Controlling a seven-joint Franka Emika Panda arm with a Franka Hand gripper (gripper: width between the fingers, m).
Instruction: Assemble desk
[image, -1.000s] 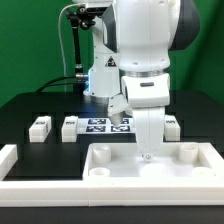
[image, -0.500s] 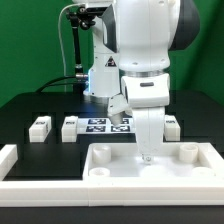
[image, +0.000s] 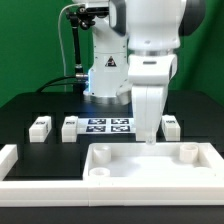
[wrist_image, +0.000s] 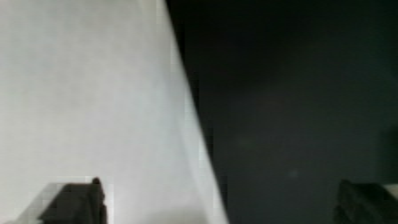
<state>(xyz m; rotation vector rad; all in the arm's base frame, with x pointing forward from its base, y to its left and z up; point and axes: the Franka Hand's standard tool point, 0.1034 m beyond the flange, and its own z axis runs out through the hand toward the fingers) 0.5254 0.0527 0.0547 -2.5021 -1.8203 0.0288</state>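
Note:
The white desk top (image: 140, 165) lies at the front, hollow side up, with round sockets in its corners. My gripper (image: 149, 138) hangs just above its back rim, touching nothing. In the wrist view the gripper (wrist_image: 217, 205) is open and empty. Its dark fingertips (wrist_image: 73, 203) stand wide apart over the edge where the white desk top (wrist_image: 89, 100) meets the black table. Three small white tagged legs stand behind the top: two on the exterior view's left (image: 39, 127) (image: 69, 127) and one on the right (image: 171, 126).
The marker board (image: 105, 126) lies flat between the legs. White border rails run along the front (image: 100, 192) and on the exterior view's left (image: 10, 155). The robot base (image: 105, 75) and a stand with cables rise at the back.
The gripper has risen from inside the desk top's back rim to just above it. The arm's upper body has swung toward the exterior view's right. The parts have not moved.

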